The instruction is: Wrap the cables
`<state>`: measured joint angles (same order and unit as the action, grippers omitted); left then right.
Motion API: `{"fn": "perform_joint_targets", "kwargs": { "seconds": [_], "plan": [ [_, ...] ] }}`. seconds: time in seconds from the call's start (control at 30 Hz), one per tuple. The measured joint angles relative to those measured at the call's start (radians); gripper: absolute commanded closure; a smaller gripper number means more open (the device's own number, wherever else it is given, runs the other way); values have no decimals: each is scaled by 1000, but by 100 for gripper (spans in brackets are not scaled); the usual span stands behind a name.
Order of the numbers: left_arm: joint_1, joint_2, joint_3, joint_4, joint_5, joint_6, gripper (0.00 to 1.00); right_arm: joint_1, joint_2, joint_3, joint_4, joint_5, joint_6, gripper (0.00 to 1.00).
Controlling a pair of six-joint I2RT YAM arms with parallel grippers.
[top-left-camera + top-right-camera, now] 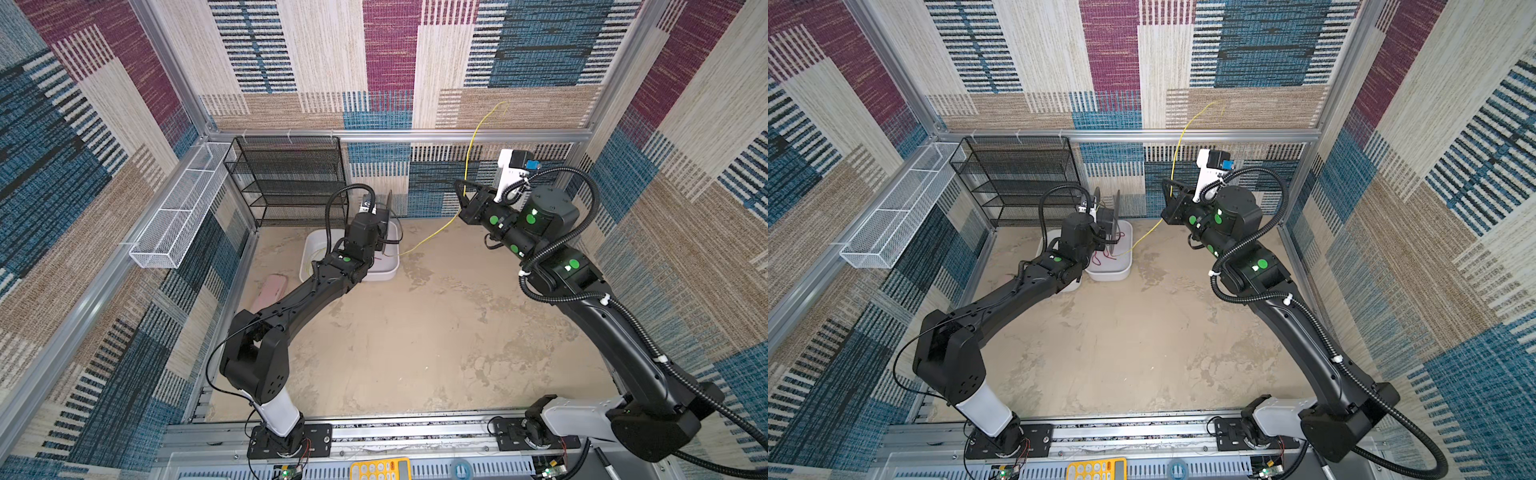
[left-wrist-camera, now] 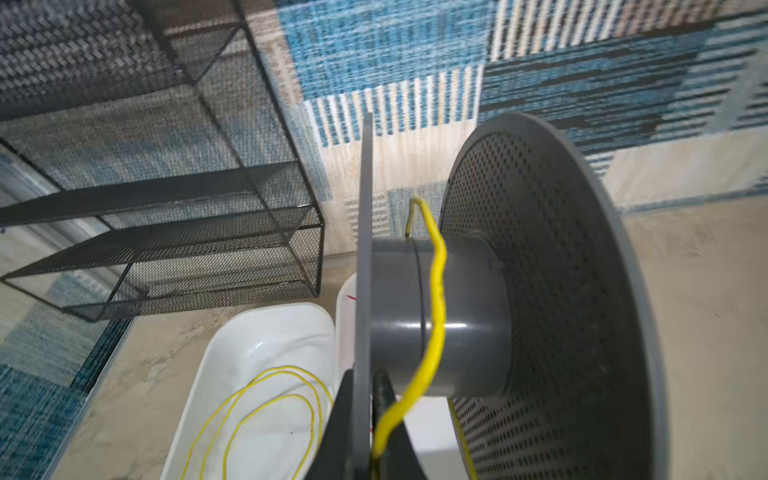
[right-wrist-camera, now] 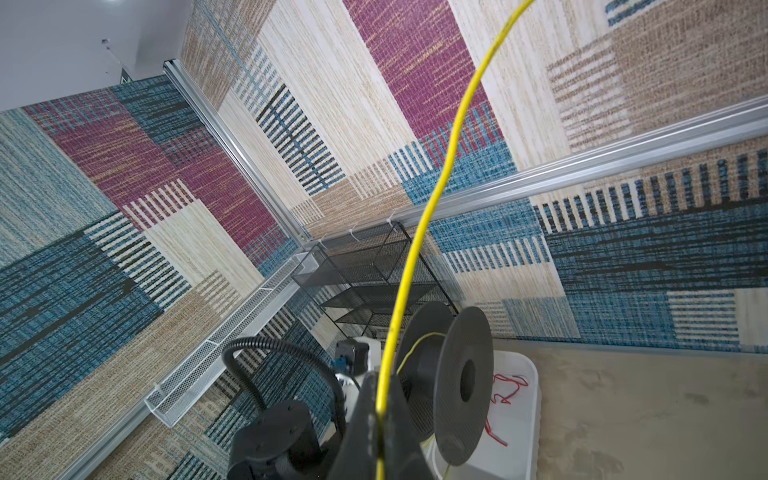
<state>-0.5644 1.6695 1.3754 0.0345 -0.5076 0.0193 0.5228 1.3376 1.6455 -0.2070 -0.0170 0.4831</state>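
Note:
One yellow cable (image 1: 471,145) rises from my right gripper (image 1: 463,193) toward the back wall, and below it slopes down to a grey spool (image 1: 1116,220) over the white tubs. The right gripper (image 3: 379,399) is shut on this cable (image 3: 440,178), raised at the back right. My left gripper (image 2: 365,399) is shut on the spool's thin flange (image 2: 363,291), holding the spool upright. The cable (image 2: 434,299) crosses the hub (image 2: 469,316) and runs down past the fingers. More yellow loops (image 2: 266,399) lie in a white tub (image 2: 257,328).
A second white tub (image 3: 523,415) holds a thin red cord (image 3: 505,390). A black mesh shelf (image 1: 291,178) stands at the back left, next to a white wire basket (image 1: 183,208) on the left wall. A pink object (image 1: 270,291) lies under the left arm.

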Motion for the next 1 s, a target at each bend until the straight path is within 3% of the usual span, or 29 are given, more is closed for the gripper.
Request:
{"fn": "perform_joint_targets", "kwargs": {
  "seconds": [0.43,1.0],
  "plan": [
    [-137,-260,-276,-63,64,35,100,-249,372,573,-130,-140,-32,100],
    [-366,-481,-475,-143,28,-9,100,-399,563,780,-245,-307,56,100]
  ]
}}
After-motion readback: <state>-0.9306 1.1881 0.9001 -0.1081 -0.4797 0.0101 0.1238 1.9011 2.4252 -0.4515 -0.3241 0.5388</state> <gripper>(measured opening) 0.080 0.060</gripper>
